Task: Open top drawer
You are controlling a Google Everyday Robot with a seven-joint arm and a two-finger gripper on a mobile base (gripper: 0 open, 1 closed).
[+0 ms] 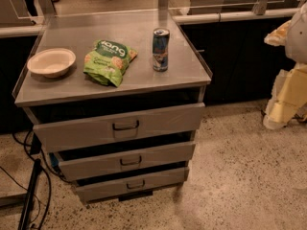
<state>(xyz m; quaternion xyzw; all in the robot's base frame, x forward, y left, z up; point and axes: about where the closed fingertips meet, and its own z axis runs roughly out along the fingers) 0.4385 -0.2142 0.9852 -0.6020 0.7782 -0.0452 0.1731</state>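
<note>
Top drawer [158, 121], wide grey metal: likely heavy, stiff; take dark bail handle [125, 126]. Gripper [277, 115] far right, apart; state open.

Steel worktop [144, 30]: beige bowl [51, 62] at left edge, green snack bag [109, 61] lying flat mid, blue can [160, 49] upright just right of the bag, not touching. Below: middle drawer [158, 157], bottom drawer [158, 180], dark handles. Black cables [29, 176] on speckled floor [240, 176], left side. Gripper [277, 119] at right edge, well apart from the worktop.
</note>
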